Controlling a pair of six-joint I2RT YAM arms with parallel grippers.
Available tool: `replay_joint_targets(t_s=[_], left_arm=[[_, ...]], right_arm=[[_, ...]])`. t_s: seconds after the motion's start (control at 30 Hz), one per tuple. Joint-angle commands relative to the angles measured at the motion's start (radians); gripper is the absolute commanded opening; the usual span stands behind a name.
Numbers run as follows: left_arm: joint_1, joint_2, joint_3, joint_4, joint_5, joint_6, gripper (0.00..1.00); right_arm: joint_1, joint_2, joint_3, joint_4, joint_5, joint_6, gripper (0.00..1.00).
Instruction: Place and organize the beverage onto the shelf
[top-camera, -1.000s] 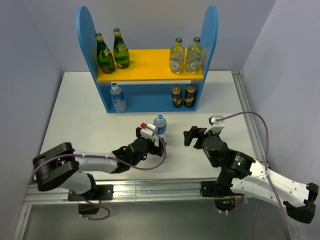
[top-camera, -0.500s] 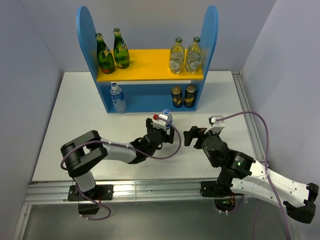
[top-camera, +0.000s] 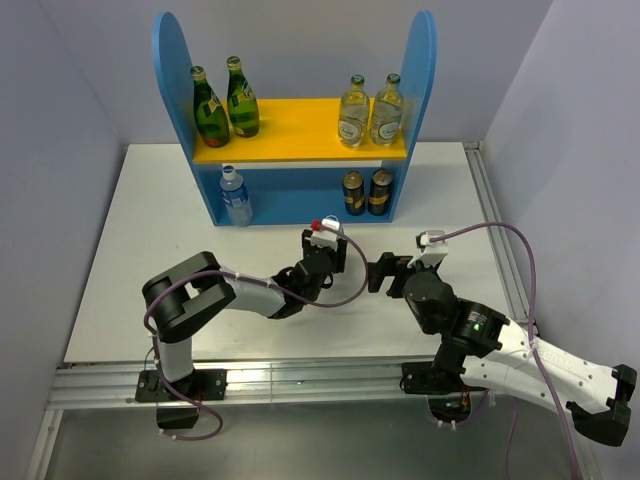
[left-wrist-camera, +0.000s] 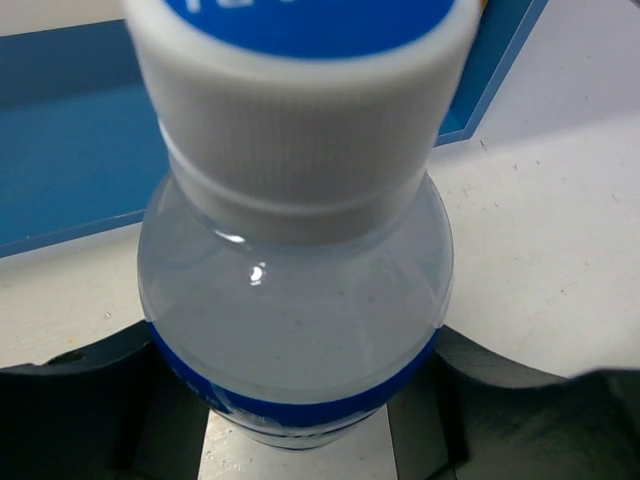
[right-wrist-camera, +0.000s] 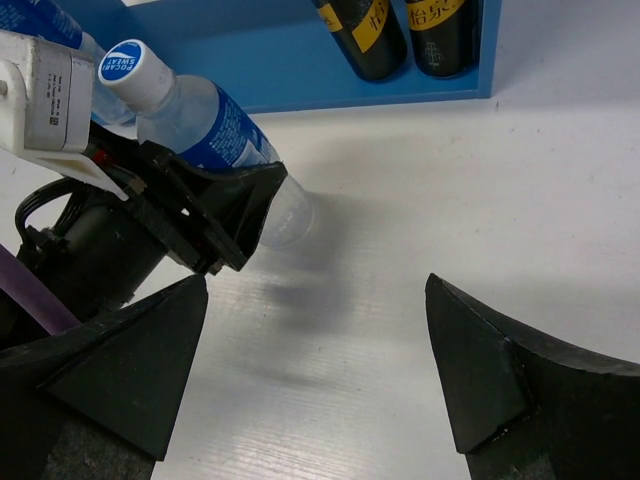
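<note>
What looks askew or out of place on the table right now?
Only the water bottle in the left gripper: it is still out on the table, unlike the cans standing in the shelf. Nothing looks spilled or damaged.

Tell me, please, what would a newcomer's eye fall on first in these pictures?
First, the tall blue shelf at the back of the table, with two green bottles on the left of its yellow upper board and two clear glass bottles on the right. Next, the water bottle just in front of it, upright and clamped between the left arm's fingers.
</note>
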Motion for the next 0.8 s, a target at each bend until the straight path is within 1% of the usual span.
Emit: replay_joint_targets(t_s=[0.0,0.07,0.17,0.37,0.4,0.43,0.47,0.5,0.63,0.77], left_arm=[[0.008,-0.016,0.028,0.055,-0.053,0.011,0.00],[0.010,-0.063,0.011,0.049,-0.070,0.028,0.00],[0.040,-0.134,-0.012,0.031,-0.088,0.050,0.00],[0.166,-0.238,-0.052,0.017,-0.053,0.064,0.00],[0.203,-0.246,-0.055,0.020,-0.044,0.064,0.00],[0.226,-0.258,-0.060,0.018,-0.015,0.061,0.00],[0.247,-0.261,-0.058,0.015,-0.004,0.048,0.00],[0.291,-0.262,-0.058,0.020,0.015,0.045,0.00],[0.382,-0.240,-0.023,0.021,0.035,0.041,0.00],[0.470,-0.177,0.012,0.026,0.059,0.005,0.00]], right_arm=[[0.004,0.004,0.002,0.014,0.017,0.004,0.96],[0.006,0.004,0.002,0.014,0.017,0.004,0.96],[0.004,0.002,0.002,0.014,0.017,0.004,0.96],[0.004,0.002,0.001,0.016,0.017,0.004,0.96],[0.006,0.001,0.002,0.016,0.017,0.004,0.96],[0.004,0.004,0.002,0.016,0.016,0.004,0.96],[0.004,0.004,0.002,0.016,0.016,0.004,0.96],[0.004,0.005,0.002,0.016,0.017,0.004,0.96],[0.004,0.010,0.002,0.016,0.016,0.004,0.96],[0.004,0.017,0.004,0.016,0.020,0.004,0.96]])
